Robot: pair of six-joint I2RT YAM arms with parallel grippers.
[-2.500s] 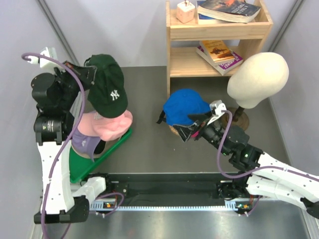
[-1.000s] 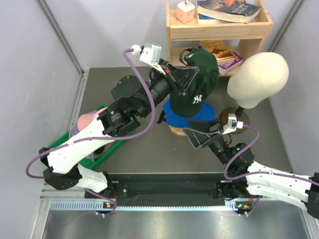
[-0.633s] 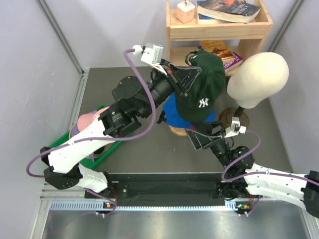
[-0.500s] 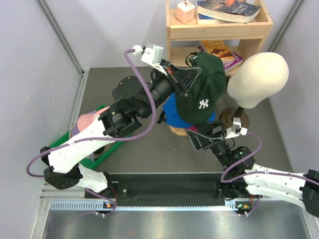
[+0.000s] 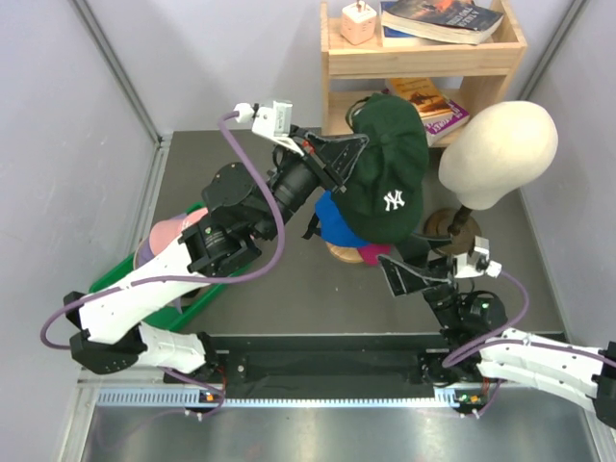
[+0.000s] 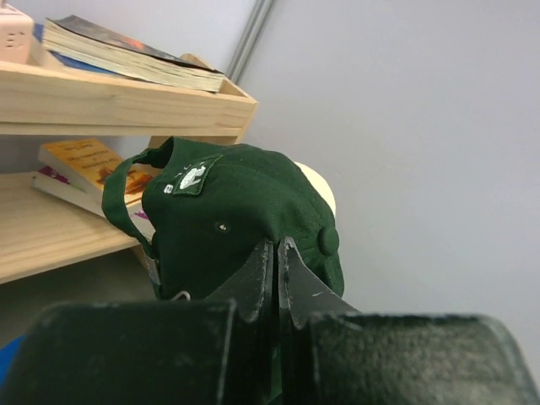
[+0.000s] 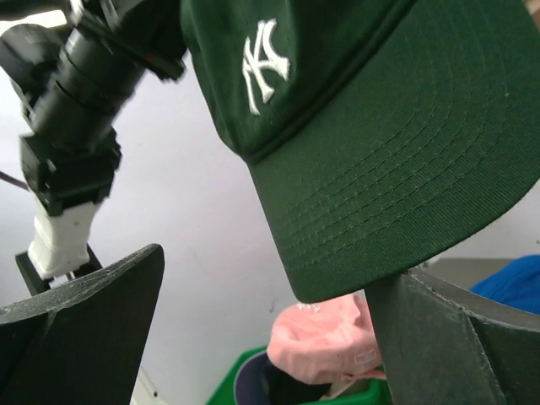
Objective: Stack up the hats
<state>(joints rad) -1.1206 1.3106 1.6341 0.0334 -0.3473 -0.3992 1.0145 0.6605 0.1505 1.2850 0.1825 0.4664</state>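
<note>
Left fingers [image 6: 257, 283] clamp the green cap [image 5: 390, 173]; right fingers [image 7: 84, 329] gape wide, perhaps touching its brim.

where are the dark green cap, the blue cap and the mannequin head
dark green cap [image 5: 385, 159], top external view, on its crown above the white logo
blue cap [image 5: 328, 219], top external view, on the part left of the dark green cap
mannequin head [image 5: 500, 144], top external view, on top of the cream dome

We read this as a robotics lab cell: plain grey partition walls [image 5: 58, 144] on metal posts [image 5: 115, 67] enclose a dark table [image 5: 318, 298], white robot arms [image 5: 144, 289] are bolted to a rail [image 5: 327, 366], and a wooden shelf [image 5: 423, 58] of books [image 5: 443, 19] stands beside a mannequin head [image 5: 500, 154].
</note>
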